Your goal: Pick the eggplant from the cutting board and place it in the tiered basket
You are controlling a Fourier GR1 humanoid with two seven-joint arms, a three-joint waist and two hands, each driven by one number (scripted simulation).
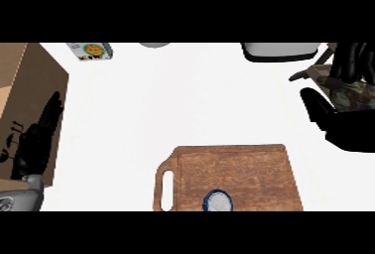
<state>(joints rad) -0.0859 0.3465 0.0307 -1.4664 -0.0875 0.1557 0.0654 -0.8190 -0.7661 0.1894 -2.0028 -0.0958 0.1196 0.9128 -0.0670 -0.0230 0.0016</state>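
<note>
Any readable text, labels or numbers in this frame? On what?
Print on the small box at the counter's far left corner: lettering beside a round yellow picture, too blurred to read.
On the cutting board: no text.
Nothing else shows readable text.

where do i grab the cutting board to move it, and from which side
Take the cutting board by its slotted handle at the left end, coming from the left. It lies flat on the counter, so the other edges likely offer little to curl round; the handle's opening gives a hold.
</note>
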